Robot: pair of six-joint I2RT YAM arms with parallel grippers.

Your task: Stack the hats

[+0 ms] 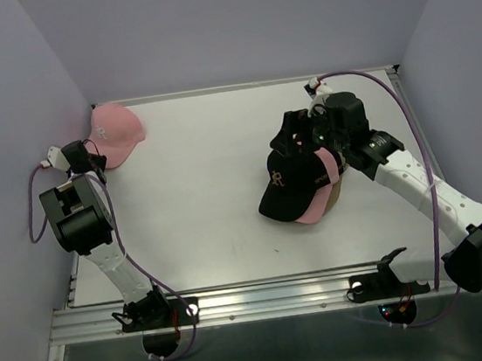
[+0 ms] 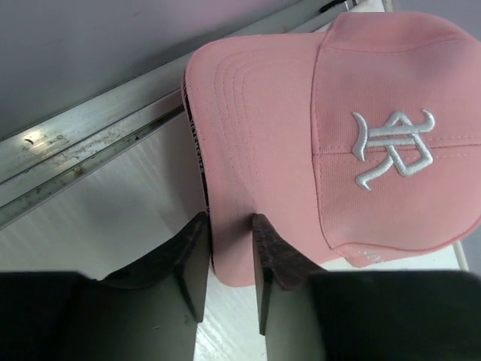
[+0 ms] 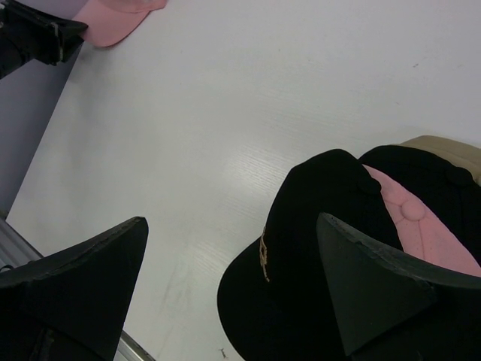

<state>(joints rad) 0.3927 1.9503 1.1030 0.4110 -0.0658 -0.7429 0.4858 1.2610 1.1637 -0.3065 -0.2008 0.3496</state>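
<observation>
A pink hat [image 1: 117,131] with a white "R" lies at the table's far left corner. My left gripper [image 1: 88,157] is shut on its brim; in the left wrist view the brim of the pink hat [image 2: 331,143] fills the gap between the fingers [image 2: 194,252]. At right centre a pile of hats has a black one [image 1: 288,189] with a gold "R" on top, then pink [image 1: 322,207] and tan [image 1: 338,193] beneath. My right gripper [image 3: 233,252] is open and empty, hovering just above the black hat [image 3: 301,226]; it sits at the pile's back [image 1: 319,134].
A metal rail [image 2: 83,154] runs along the table edge beside the pink hat. Purple walls close in on the left, back and right. The white tabletop [image 1: 207,193] lies between the pink hat and the pile.
</observation>
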